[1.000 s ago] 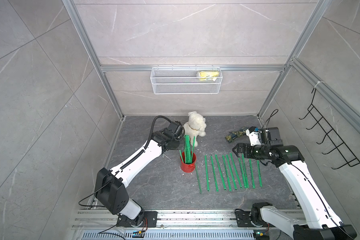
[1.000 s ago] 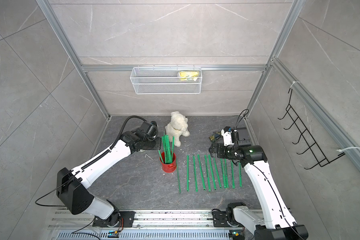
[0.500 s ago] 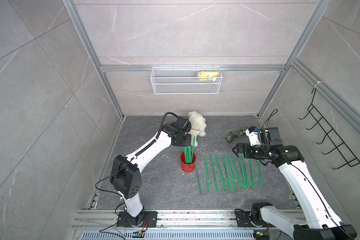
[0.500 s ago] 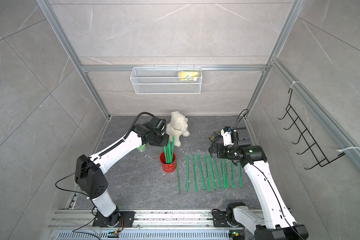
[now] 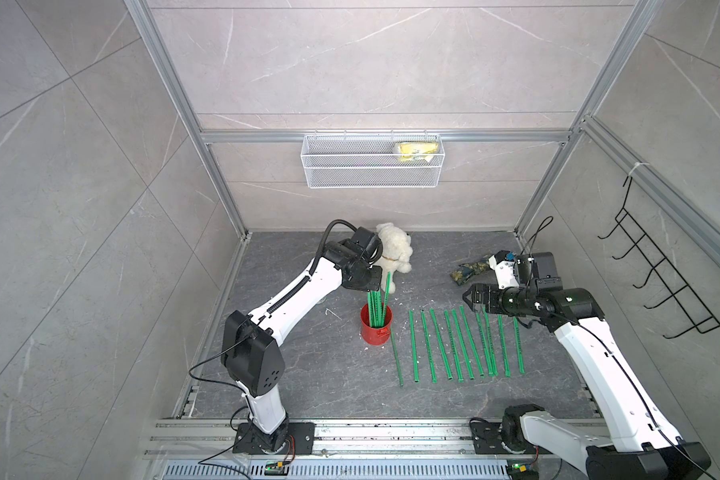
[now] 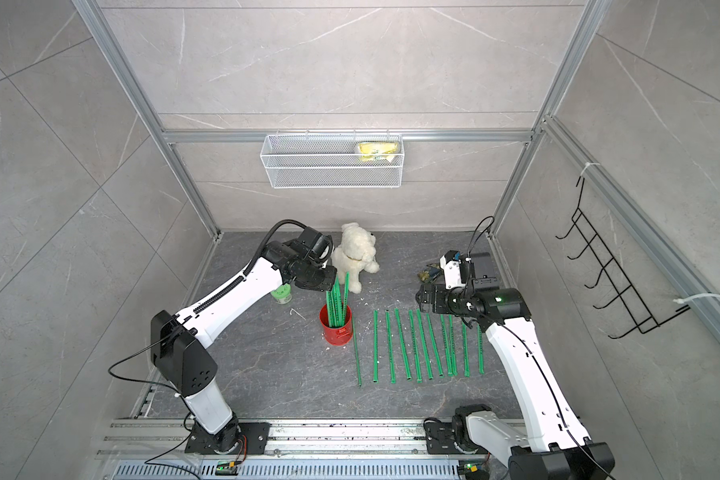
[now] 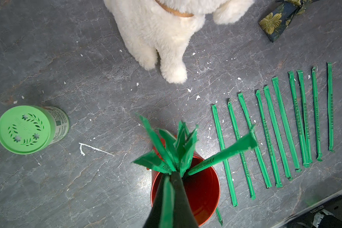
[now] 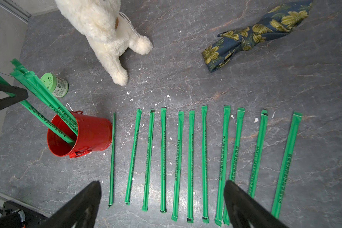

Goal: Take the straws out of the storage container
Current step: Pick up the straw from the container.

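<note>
We count 11 straws (image 8: 163,158) laid in a row on the worktop (image 8: 186,79); roughly 6 more stand in the red storage container (image 8: 95,134) beside them. Our left claw (image 7: 172,181) is clenched on 1 of those, while the right claw (image 5: 469,297) hangs released above the row.

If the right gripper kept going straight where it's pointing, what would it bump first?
Most likely the straws lying in a row on the table: the open right gripper hangs over them, pointing down. How high it hangs is hard to tell.
</note>
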Action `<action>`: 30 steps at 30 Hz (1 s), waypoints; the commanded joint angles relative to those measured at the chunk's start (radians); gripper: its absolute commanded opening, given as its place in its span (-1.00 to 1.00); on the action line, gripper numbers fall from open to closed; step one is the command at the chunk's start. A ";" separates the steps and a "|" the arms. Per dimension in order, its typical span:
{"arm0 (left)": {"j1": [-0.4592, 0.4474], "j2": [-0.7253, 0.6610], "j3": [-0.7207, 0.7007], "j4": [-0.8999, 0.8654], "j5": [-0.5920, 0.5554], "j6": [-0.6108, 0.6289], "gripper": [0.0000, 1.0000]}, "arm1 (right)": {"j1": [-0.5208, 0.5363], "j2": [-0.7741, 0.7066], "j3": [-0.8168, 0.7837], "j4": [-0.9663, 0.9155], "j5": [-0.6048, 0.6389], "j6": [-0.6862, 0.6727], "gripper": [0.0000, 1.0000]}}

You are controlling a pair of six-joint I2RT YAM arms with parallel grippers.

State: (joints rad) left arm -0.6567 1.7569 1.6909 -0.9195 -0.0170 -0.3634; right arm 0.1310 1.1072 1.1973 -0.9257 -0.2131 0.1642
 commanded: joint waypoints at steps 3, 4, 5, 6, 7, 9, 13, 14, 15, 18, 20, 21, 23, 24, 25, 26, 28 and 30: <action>-0.003 -0.044 0.040 -0.073 -0.015 0.035 -0.91 | 0.011 -0.003 -0.011 0.015 -0.004 0.015 1.00; -0.004 -0.051 0.043 -0.075 -0.022 0.033 -0.91 | 0.012 -0.002 -0.011 0.017 -0.004 0.017 1.00; -0.003 -0.059 0.050 -0.081 -0.031 0.032 -0.91 | 0.014 -0.002 -0.011 0.015 -0.005 0.016 1.00; -0.003 -0.070 0.062 -0.090 -0.036 0.031 -0.91 | 0.014 -0.001 -0.010 0.017 -0.004 0.016 1.00; -0.003 -0.077 0.078 -0.100 -0.043 0.031 -0.91 | 0.015 0.000 -0.008 0.017 -0.003 0.018 1.00; -0.003 -0.094 0.123 -0.122 -0.062 0.037 -0.91 | 0.017 0.003 -0.006 0.018 -0.003 0.018 1.00; -0.004 -0.105 0.230 -0.157 -0.085 0.057 -0.91 | 0.021 0.005 0.000 0.019 -0.003 0.020 1.00; -0.004 -0.107 0.243 -0.161 -0.092 0.061 -0.92 | 0.022 0.004 -0.001 0.019 -0.002 0.021 1.00; -0.003 -0.107 0.252 -0.161 -0.097 0.065 -0.91 | 0.024 0.003 -0.001 0.020 -0.001 0.021 1.00; -0.003 -0.117 0.263 -0.171 -0.133 0.066 -0.92 | 0.024 0.000 -0.001 0.016 0.003 0.022 1.00; -0.004 -0.127 0.286 -0.205 -0.164 0.066 -0.92 | 0.026 -0.003 0.001 0.012 0.002 0.020 1.00; -0.001 -0.133 0.300 -0.227 -0.176 0.065 -0.92 | 0.026 -0.003 0.001 0.012 0.004 0.021 1.00; 0.000 -0.137 0.356 -0.305 -0.209 0.072 -0.92 | 0.028 -0.001 0.004 0.011 0.004 0.020 1.00; 0.002 -0.134 0.386 -0.348 -0.219 0.074 -0.92 | 0.028 0.000 0.005 0.009 0.003 0.020 1.00; 0.009 -0.126 0.427 -0.405 -0.225 0.073 -0.92 | 0.028 0.002 0.008 0.010 0.001 0.021 1.00; 0.020 -0.114 0.459 -0.458 -0.218 0.072 -0.91 | 0.029 0.003 0.011 0.011 0.000 0.022 1.00; 0.045 -0.099 0.474 -0.534 -0.191 0.064 -0.91 | 0.032 0.005 0.014 0.011 -0.003 0.024 1.00; 0.075 -0.099 0.416 -0.557 -0.161 0.064 -0.92 | 0.036 0.004 0.013 0.009 -0.002 0.026 1.00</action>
State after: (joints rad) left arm -0.6205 1.6485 2.1342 -1.3231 -0.1978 -0.3206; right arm 0.1581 1.1072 1.1957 -0.9218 -0.2131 0.1688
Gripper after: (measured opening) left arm 0.049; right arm 0.993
